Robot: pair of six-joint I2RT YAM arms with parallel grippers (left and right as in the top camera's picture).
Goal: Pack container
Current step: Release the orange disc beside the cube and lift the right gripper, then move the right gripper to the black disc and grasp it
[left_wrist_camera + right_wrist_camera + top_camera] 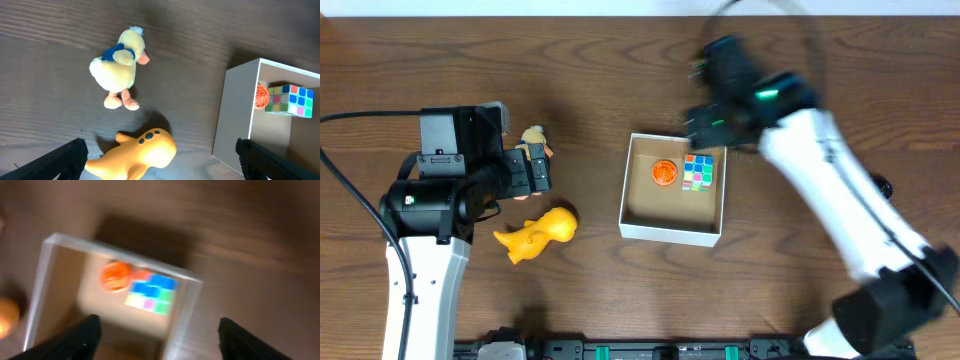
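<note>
Both wide and empty, left claw [161,159], right claw [159,331], cube [699,171] and orange ball [664,173] in container [670,232]

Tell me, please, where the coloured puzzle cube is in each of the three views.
Overhead: the puzzle cube lies right of the picture's centre, in the upper right part of the container.
Left wrist: the cube is at the right edge, inside the container.
Right wrist: the cube is blurred, near the middle.
Shared landmark: the orange ball just left of the cube in every view.
</note>
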